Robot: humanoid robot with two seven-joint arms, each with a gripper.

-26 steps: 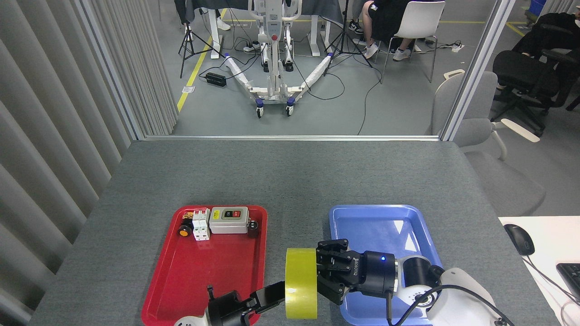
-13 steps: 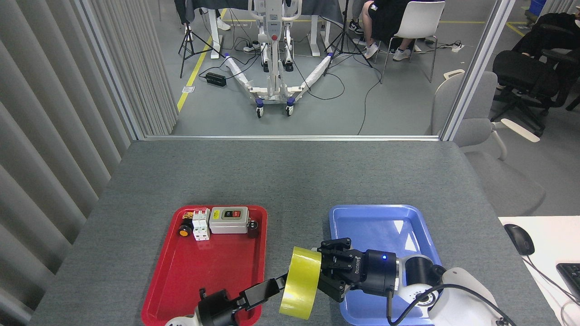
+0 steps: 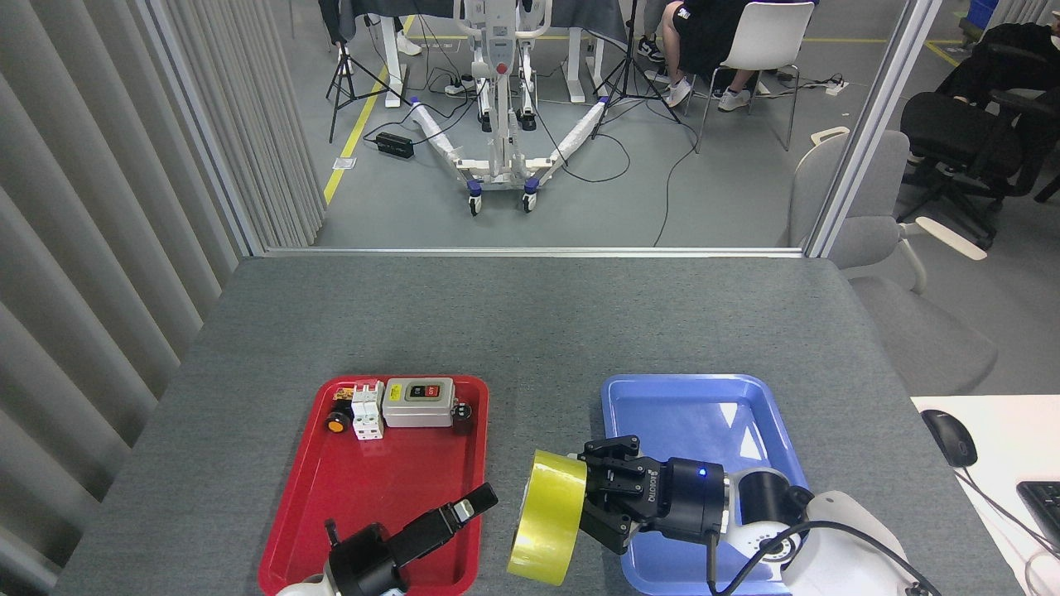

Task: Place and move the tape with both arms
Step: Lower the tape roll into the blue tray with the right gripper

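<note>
Yellow tape (image 3: 548,516), on edge and tilted, clamped by fingers of right gripper (image 3: 598,495) between red tray (image 3: 364,505) and blue tray (image 3: 704,414). Left gripper (image 3: 464,507) just beside roll, apart from it, over red tray; finger spread indiscernible.

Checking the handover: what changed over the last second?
The left claw let go of the yellow translucent tape roll and pulled back left over the red plastic tray. The right claw stays clamped on the roll, now tilted. Blue tray and switch parts unchanged.
</note>
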